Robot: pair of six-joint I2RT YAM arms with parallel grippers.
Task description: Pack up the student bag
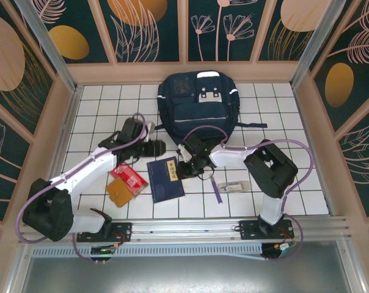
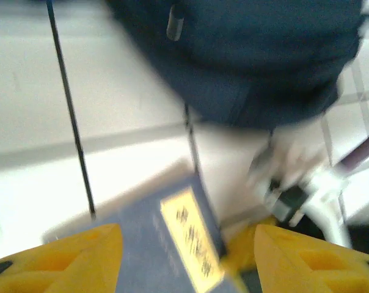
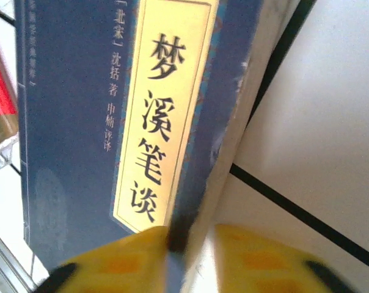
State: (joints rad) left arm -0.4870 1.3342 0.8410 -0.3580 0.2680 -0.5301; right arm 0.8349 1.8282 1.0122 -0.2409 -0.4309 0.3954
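The student bag [image 1: 197, 104], navy with a light patch, lies at the back centre of the tiled table, and its dark bulk [image 2: 245, 55] shows in the blurred left wrist view. A dark-blue book with a yellow title label [image 1: 165, 179] [image 3: 80, 122] [image 2: 172, 244] lies in front of it. My right gripper [image 1: 188, 166] [image 3: 190, 259] is shut on the book's right edge, one yellow finger [image 3: 123, 262] on the cover and the other on the page side. My left gripper [image 1: 153, 147] [image 2: 187, 262] is open just left of the bag, above the book's far corner, holding nothing.
A red packet [image 1: 128, 177] and a brown flat item [image 1: 118, 192] lie left of the book. A purple pen [image 1: 216, 189] and a small white object [image 1: 236, 185] lie to its right. Wooden walls ring the table, and a metal rail [image 1: 184, 227] runs along the near edge.
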